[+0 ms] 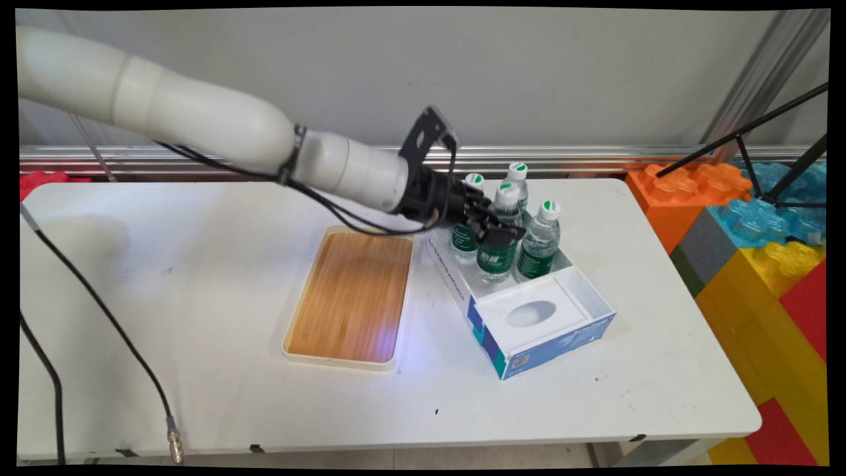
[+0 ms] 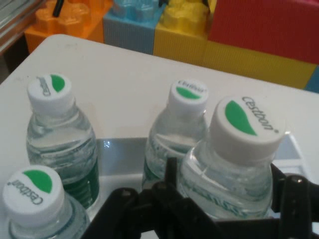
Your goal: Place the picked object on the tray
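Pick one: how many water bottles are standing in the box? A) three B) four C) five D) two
B: four capped water bottles stand in the back part of the box, and the hand view shows four white caps too; the gripper is at the front-left one.

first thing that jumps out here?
Four capped water bottles stand in the far end of an open box right of centre, and the gripper sits round the near-left bottle, a finger on each side of its neck. A wooden tray lies just left of the box, nothing on it. Big coloured blocks are stacked past the table's right edge.
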`<move>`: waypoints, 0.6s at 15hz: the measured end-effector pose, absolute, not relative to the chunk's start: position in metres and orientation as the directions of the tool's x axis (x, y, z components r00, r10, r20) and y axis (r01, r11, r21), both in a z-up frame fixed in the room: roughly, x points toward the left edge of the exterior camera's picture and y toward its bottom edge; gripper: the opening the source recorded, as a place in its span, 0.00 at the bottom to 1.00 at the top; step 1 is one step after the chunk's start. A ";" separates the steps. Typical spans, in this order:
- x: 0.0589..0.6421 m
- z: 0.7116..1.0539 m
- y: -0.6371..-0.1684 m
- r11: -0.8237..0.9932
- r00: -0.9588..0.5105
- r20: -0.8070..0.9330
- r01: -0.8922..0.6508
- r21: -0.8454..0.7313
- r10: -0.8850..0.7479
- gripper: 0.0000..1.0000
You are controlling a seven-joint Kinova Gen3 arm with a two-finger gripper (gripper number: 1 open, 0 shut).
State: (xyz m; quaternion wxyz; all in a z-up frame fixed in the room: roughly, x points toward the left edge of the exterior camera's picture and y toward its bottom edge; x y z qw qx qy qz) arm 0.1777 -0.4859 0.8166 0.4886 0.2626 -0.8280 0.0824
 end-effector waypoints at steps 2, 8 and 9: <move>0.180 0.837 -0.483 0.843 -0.376 0.848 -0.519 0.140 -0.373 0.00; 0.198 0.905 -0.470 0.831 -0.386 0.819 -0.525 0.183 -0.424 0.00; 0.204 0.914 -0.468 0.831 -0.392 0.813 -0.524 0.186 -0.430 0.00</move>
